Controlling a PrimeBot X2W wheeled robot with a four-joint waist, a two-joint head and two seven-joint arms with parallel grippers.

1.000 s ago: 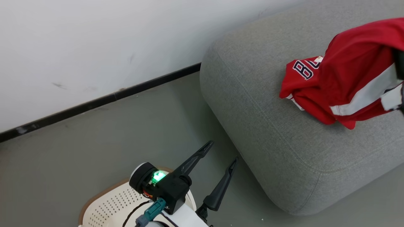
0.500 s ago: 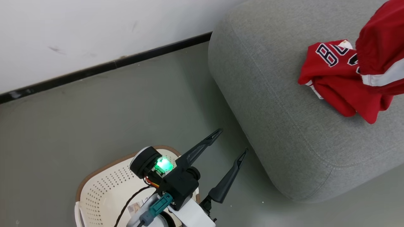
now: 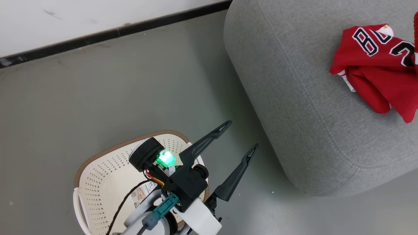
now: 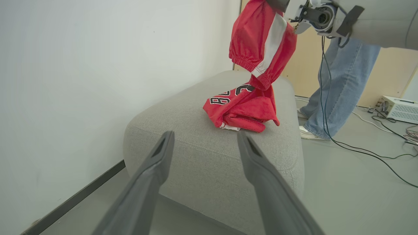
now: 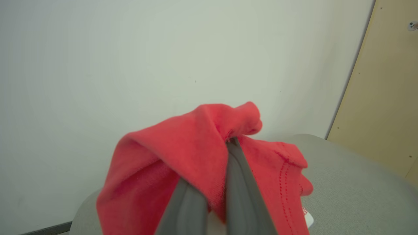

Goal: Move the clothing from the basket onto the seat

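A red jersey (image 3: 375, 65) with black lettering lies crumpled on the grey seat (image 3: 294, 98); the left wrist view has it as jersey (image 4: 241, 107) on the seat (image 4: 209, 153). A second red garment (image 4: 261, 39) with a white stripe hangs above it, and my right gripper (image 5: 225, 147) is shut on this garment (image 5: 183, 153). My left gripper (image 3: 243, 134) stands open over the floor, between the cream basket (image 3: 98, 182) and the seat, with nothing between its fingers (image 4: 156, 160). A paper label (image 3: 142, 194) lies on the basket's bottom.
A white wall with a black skirting strip (image 3: 114, 31) runs behind the seat. A person in jeans (image 4: 336, 81) stands beyond the seat, beside cables (image 4: 365, 147) and a pale box (image 4: 400, 107) on the floor. A beige panel (image 5: 382, 98) rises at the right.
The head camera has tipped down and left, so the basket shows more and the seat sits further right. The hanging red garment has nearly left the head view. Both grippers keep their states.
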